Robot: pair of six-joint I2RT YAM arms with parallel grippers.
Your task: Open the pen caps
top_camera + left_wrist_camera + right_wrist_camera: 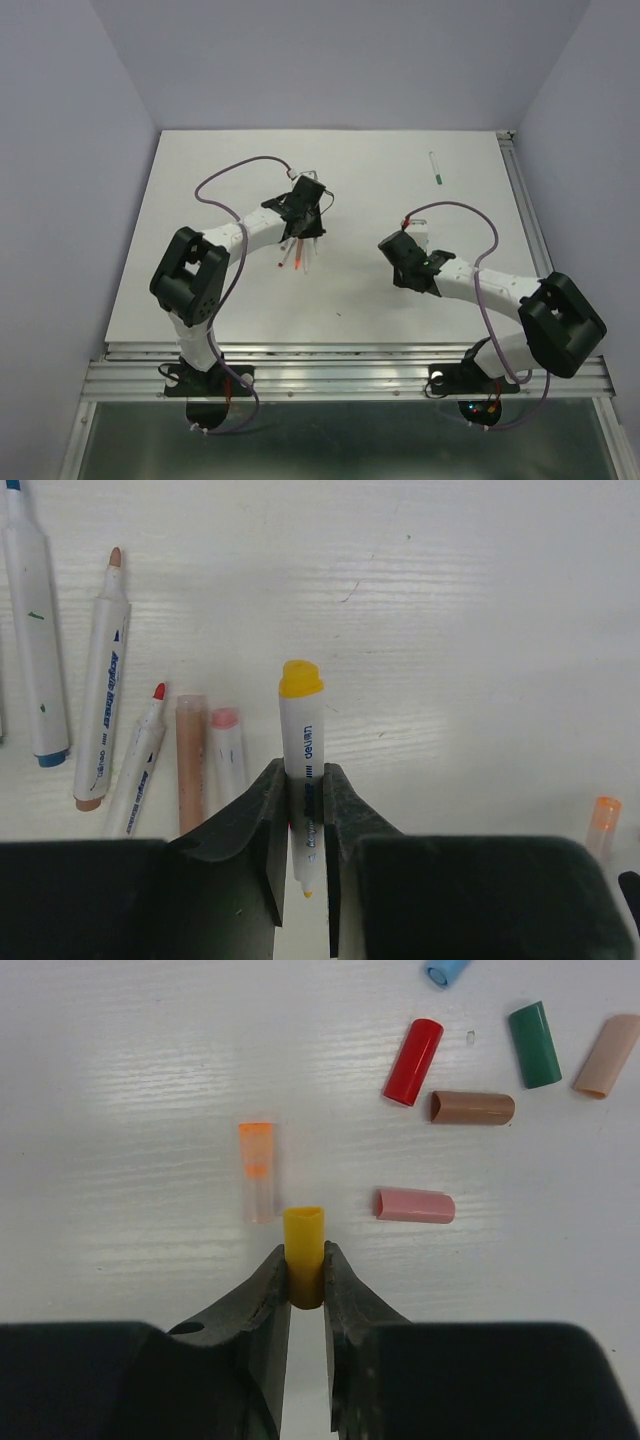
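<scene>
My left gripper [305,780] is shut on the white barrel of a yellow pen [303,735]. Its bare yellow tip points back between the jaws and its yellow end [300,678] sticks out ahead. My right gripper [304,1260] is shut on a loose yellow cap [303,1228], just above the table. Several other loose pen caps lie beyond it: orange-and-clear [257,1170], pink [414,1205], brown [472,1108], red [413,1047], green [535,1044]. In the top view the left gripper [303,215] and the right gripper [410,250] are well apart.
Uncapped pens lie on the table left of the held pen: a blue-ended one [35,650], a brown-tipped one [103,680], a red-tipped one [140,770]. One pen with a green end [435,167] lies alone at the far right. A metal rail [340,360] runs along the near edge.
</scene>
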